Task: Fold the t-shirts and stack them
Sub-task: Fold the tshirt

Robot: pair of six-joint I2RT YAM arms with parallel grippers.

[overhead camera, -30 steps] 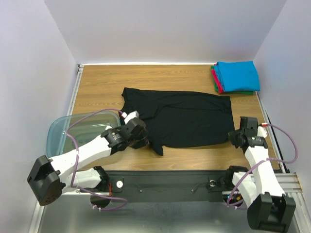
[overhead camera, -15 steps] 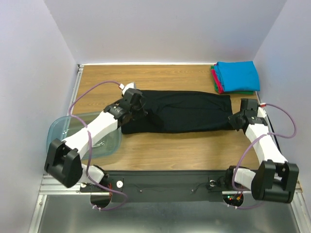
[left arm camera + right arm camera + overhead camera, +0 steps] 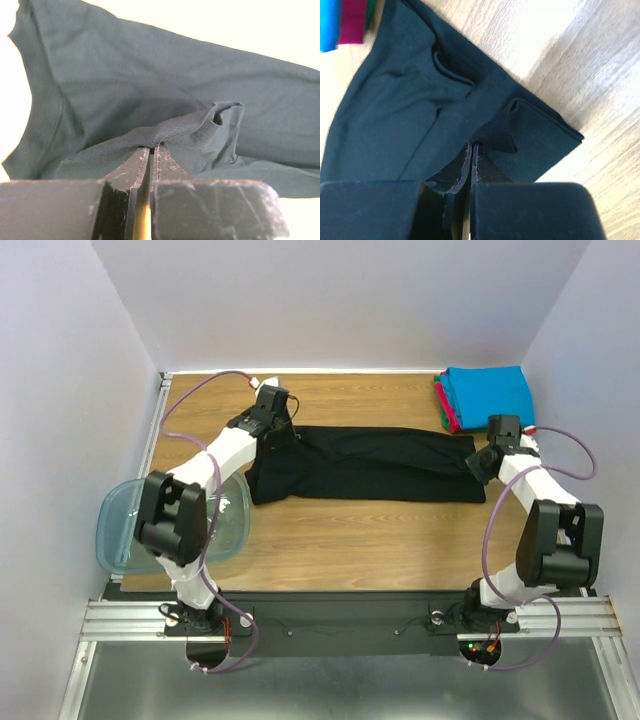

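The left pincer (image 3: 279,436) and right pincer (image 3: 479,462) are each clamped shut on the black shirt (image 3: 370,468), a long band across mid-frame, so the lengthwise fold looks underway; next, lay the held edge flat and release both ends together.

Wood-grain table (image 3: 350,530) fills the middle of the scene, warm brown with the grain running side to side. Plain white walls box it in: a back wall (image 3: 340,300) behind its far edge, a left wall (image 3: 60,390) and a right wall (image 3: 600,330) (more booth than room). Along the table's near edge sit a black plate (image 3: 350,618) and silver rails (image 3: 120,615), then a grey metal sheet (image 3: 330,690). Bright, even light, with pale glare on the wood.
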